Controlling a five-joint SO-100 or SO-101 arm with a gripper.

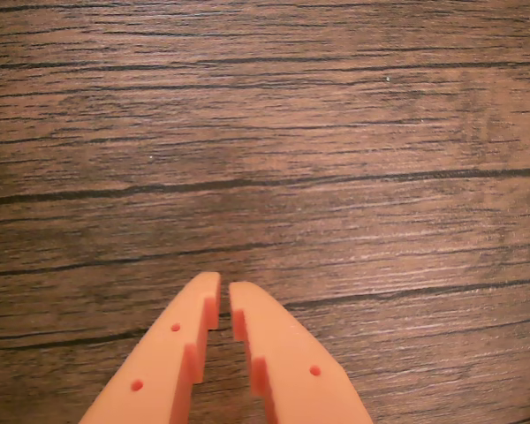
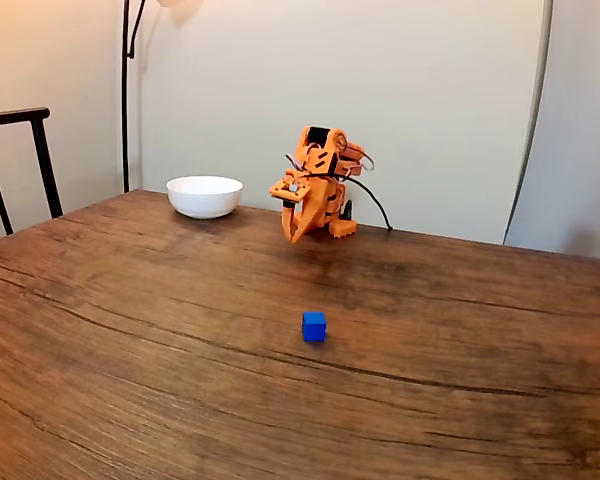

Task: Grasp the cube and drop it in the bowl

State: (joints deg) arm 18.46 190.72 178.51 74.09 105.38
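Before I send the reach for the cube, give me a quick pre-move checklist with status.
1. Pincer empty: ok; wrist view shows nothing between the fingertips.
2. Pincer open enough for the cube: not ok; the jaws stand nearly shut, a thin gap only.
3. Cube located: ok; it sits alone on the wooden table, nearer the fixed camera than the arm.
4. Pincer over cube: not ok; the arm is folded back at its base, well apart from the cube, and the wrist view shows bare wood.
5. Bowl ready: ok; upright on the table, left of the arm in the fixed view.
6. Bowl contents: cannot tell.
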